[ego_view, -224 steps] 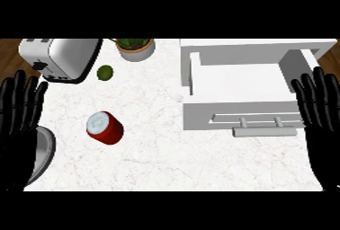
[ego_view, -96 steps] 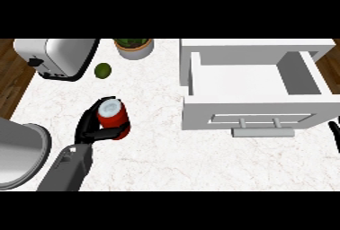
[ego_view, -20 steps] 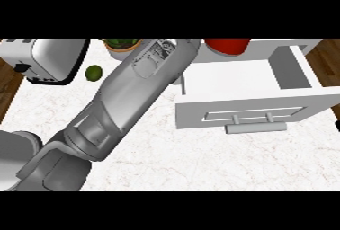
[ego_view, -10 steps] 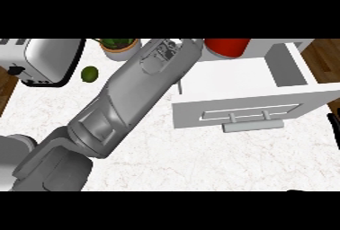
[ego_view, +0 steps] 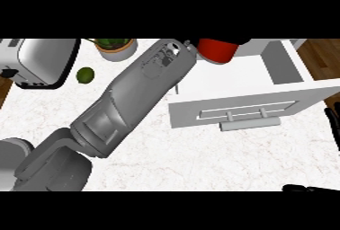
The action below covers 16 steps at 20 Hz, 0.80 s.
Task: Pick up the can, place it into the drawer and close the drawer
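Note:
The red can (ego_view: 216, 50) is at the top of the view, over the back left corner of the open white drawer (ego_view: 247, 72). My left hand (ego_view: 242, 41) is curled round the can and mostly cut off by the view's top edge. Its grey forearm (ego_view: 143, 85) runs diagonally up from the lower left. The drawer is pulled out, and its front panel with a bar handle (ego_view: 251, 124) faces me. Of my right hand (ego_view: 334, 123), only black slivers show at the right edge and the lower right corner.
A silver toaster (ego_view: 40, 60) stands at the back left, with a potted plant (ego_view: 114, 45) and a small green fruit (ego_view: 85, 75) beside it. Wooden floor (ego_view: 325, 58) shows past the counter's right edge. Bare marble counter (ego_view: 199, 161) lies in front of the drawer.
The can has shifted slightly left and down in the view, still held over the drawer's back. A black part of the right arm has come up at the lower right.

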### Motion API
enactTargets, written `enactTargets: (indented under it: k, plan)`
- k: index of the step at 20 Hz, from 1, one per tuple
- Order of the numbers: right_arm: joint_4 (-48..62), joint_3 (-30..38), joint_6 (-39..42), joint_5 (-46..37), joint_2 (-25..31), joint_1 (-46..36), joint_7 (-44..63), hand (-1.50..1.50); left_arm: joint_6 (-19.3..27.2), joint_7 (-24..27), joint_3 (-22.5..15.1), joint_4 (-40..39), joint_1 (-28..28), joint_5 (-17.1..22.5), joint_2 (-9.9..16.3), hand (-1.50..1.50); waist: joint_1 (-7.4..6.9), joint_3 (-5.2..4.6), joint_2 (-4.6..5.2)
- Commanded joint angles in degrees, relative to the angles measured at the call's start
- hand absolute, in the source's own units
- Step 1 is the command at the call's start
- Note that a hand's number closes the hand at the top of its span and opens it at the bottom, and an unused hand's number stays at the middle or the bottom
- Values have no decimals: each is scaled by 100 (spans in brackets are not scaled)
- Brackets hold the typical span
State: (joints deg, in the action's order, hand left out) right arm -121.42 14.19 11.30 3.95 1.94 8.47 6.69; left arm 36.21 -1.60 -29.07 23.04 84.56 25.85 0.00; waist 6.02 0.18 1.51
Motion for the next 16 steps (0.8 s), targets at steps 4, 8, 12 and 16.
enactTargets:
  k: [4, 8, 12, 16]
  plan:
    - [81, 106, -9, 70, 125, -246, 18, -150, 184, 339, -484, -126, -235, 94, 0, 150, 79, 1, 15]
    - [142, 77, 49, 74, 150, -241, 13, -150, 424, 258, -490, -210, -197, 287, 0, -150, 196, 3, 45]
    - [129, -12, -41, 28, 186, -486, 290, -150, 684, 319, -713, -121, -336, 356, 0, -150, 130, -1, 35]
    - [50, -131, -147, -146, 22, -405, 166, -150, 700, 431, -643, -262, -202, 480, 0, -150, 133, -4, 52]
